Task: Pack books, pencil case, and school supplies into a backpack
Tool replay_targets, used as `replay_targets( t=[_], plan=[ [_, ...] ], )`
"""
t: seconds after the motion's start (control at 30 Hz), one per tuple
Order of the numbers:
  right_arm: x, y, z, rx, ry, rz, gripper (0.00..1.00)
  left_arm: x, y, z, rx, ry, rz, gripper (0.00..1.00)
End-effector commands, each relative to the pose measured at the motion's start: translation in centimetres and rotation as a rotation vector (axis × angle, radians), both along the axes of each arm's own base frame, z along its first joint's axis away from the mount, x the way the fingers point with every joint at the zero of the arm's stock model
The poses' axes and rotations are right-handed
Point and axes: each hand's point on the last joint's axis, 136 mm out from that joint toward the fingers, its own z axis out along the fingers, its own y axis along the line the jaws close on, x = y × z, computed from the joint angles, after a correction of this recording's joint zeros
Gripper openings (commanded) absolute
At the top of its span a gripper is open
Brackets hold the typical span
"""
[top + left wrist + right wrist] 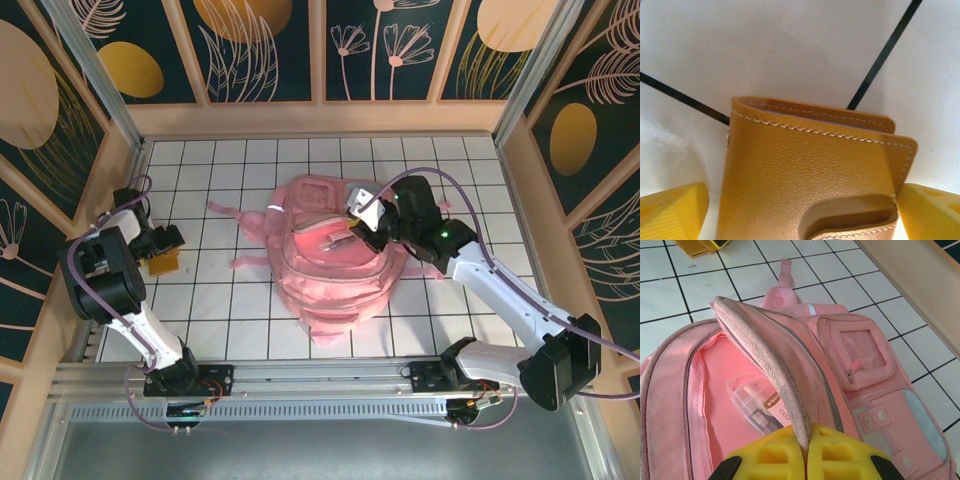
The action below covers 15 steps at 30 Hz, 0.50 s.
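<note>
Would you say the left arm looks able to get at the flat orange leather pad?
Likely yes: the left end effector sits over the flat orange leather pad, one yellow finger on each side, nothing blocking.

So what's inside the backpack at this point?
A clear plastic packet with white items lies in the backpack's open compartment. The flap pinched by the right hand covers the rest.

The right gripper (806,442) has its yellow jaws pinched on the grey-edged flap (765,345) of the soft pink fabric backpack (860,385), holding it raised. A clear plastic case (757,400) lies inside the open compartment. The backpack rests on the white gridded bench (705,287).
</note>
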Motion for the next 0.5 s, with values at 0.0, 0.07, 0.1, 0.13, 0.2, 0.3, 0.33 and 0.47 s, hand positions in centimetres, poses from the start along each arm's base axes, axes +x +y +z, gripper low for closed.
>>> replay_targets(
  t=[0.0, 0.07, 0.1, 0.13, 0.2, 0.3, 0.33, 0.47],
  plan=[
    [-0.5, 0.6, 4.7, 0.092, -0.143, 0.041, 0.00, 0.8, -2.8, -0.9, -0.160, -0.020, -0.049, 0.83],
    [-0.5, 0.6, 4.8, 0.090, -0.141, 0.041, 0.00, 0.8, -3.4, -1.2, -0.206, -0.024, -0.050, 0.72],
    [-0.5, 0.6, 4.7, 0.086, -0.139, 0.040, 0.00, 0.7, -3.5, -1.2, -0.215, -0.030, -0.049, 0.66],
    [-0.5, 0.6, 4.8, 0.085, -0.141, 0.040, 0.00, 0.7, -3.5, -1.2, -0.220, -0.039, -0.043, 0.61],
    [-0.5, 0.6, 4.9, 0.083, -0.147, 0.042, 0.00, 0.6, -3.6, -1.1, -0.231, -0.047, -0.039, 0.47],
    [-0.6, 0.6, 5.1, 0.083, -0.150, 0.044, 0.00, 0.7, -4.2, -0.7, -0.267, -0.062, -0.038, 0.33],
    [-0.6, 0.7, 5.0, 0.082, -0.147, 0.045, 0.00, 0.7, -4.3, -0.5, -0.275, -0.068, -0.037, 0.33],
    [-0.6, 0.6, 4.8, 0.075, -0.148, 0.045, 0.00, 0.5, -4.5, 0.5, -0.279, -0.082, -0.028, 0.36]
  ],
)
